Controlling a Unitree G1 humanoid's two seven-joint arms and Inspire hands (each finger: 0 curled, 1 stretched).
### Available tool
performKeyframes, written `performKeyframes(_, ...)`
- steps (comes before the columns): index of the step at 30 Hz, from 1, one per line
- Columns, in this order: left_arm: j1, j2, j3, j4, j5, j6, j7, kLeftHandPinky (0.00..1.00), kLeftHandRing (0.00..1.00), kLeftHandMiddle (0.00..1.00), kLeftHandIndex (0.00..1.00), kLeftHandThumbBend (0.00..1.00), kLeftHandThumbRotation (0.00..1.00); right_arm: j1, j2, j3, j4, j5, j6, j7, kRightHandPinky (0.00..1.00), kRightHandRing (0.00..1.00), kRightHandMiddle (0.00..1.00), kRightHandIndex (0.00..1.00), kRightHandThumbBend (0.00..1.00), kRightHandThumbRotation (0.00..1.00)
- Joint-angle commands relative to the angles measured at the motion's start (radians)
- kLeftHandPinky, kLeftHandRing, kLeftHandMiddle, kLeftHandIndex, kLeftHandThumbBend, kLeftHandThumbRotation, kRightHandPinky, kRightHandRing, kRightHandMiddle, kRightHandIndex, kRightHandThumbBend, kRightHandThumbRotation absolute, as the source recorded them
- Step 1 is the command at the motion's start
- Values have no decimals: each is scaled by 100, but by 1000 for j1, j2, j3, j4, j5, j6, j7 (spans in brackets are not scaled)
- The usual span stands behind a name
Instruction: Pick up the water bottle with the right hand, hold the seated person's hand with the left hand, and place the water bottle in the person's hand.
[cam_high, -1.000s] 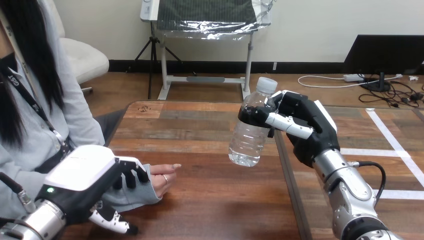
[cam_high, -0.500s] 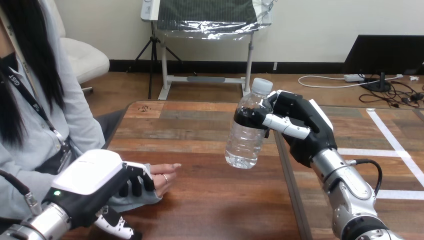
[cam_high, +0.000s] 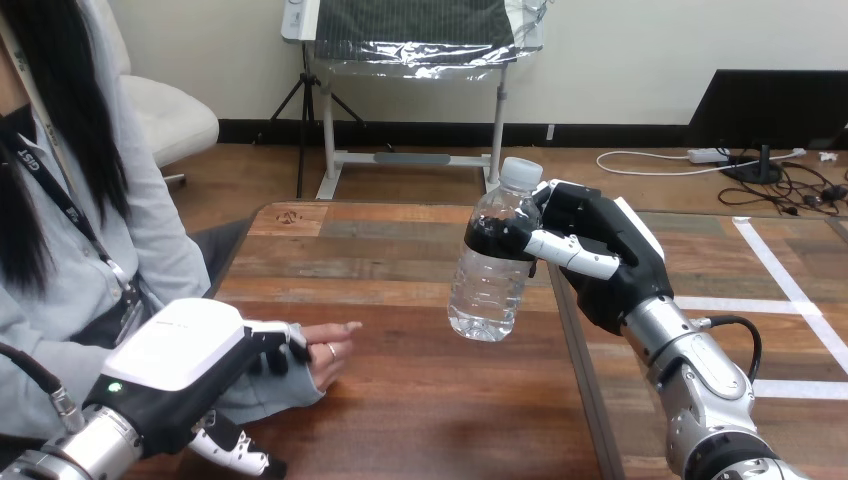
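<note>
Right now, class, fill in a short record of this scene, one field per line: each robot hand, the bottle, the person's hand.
Right hand: fingers curled round the water bottle, gripping its upper part
Water bottle: clear, cap on, held above the table, slightly tilted
Left hand: fingers curled over the person's wrist
Person's hand: low at the table's left side, apart from the bottle

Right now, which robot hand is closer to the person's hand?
Left. The left hand curls round the person's hand at the wrist; the right hand holds the bottle up, to its right.
</note>
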Motion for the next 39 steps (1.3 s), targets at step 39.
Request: performKeyframes(39, -41, 34, 8, -53, 93, 114, 141, 82, 90, 90, 91, 100, 41, -54, -26, -18, -70, 39, -66, 21, 13, 16, 27, 32, 57, 0)
